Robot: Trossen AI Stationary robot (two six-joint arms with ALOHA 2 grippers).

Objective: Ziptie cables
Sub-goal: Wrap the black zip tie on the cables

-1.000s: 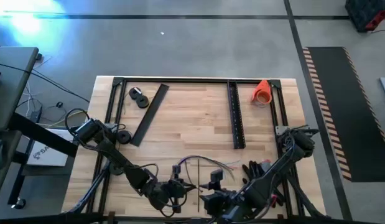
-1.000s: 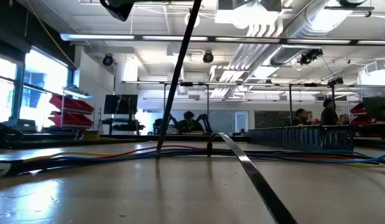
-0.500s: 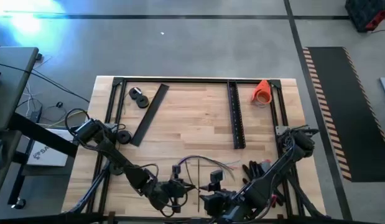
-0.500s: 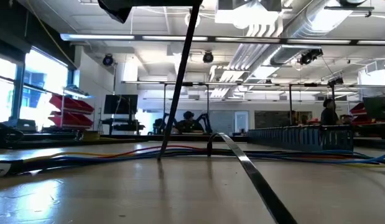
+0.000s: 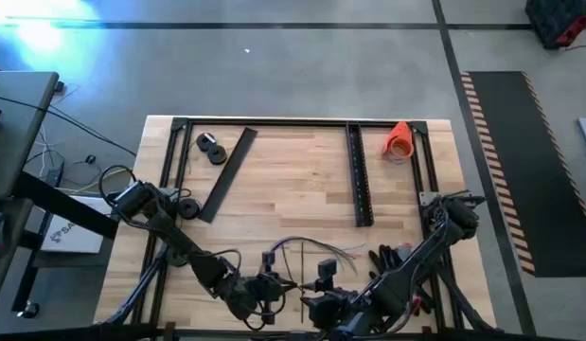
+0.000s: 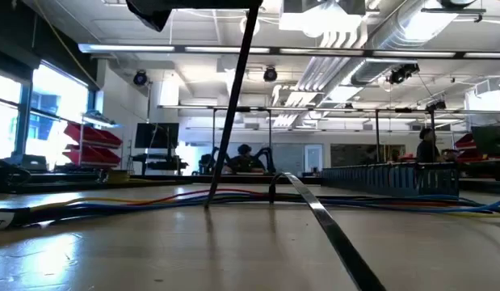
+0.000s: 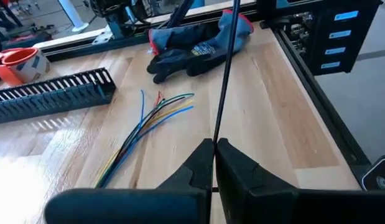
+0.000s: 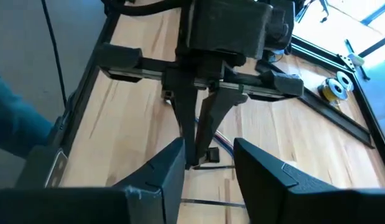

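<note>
- At the left of the counter [image 5: 302, 170] you had two black round rolls [image 5: 211, 148] and a long flat black strip [image 5: 227, 173] lying slantwise, well apart from the work; neither was in play.
- Your left gripper [image 5: 274, 284] sat low at the near edge, left of centre. Its fingers [image 7: 232, 163] were clenched on a thin black zip tie [image 7: 223, 68], which stood up from between them, as the left wrist view showed.
- The cables [image 5: 316, 248] lay just beyond the two grippers, near the near edge at the middle of the counter, a loose bunch of thin wires fanning out toward the right. In the left wrist view their coloured ends [image 7: 170, 106] spread apart on the wood, so they were not yet bound.
- Your right gripper [image 5: 323, 281] sat just right of the left one, facing it. Its fingers [image 8: 161, 171] were released, parted only a little and holding nothing.
- Judged from this, you were at the threading step: tie held, tail not yet caught. The next move called for the right fingers to close on the free tail and draw it round the bunch.
- Farther right lay a dark glove [image 7: 192, 46], a slotted black duct [image 5: 360, 175] and an orange tape roll [image 5: 399, 140], all out of the way.
</note>
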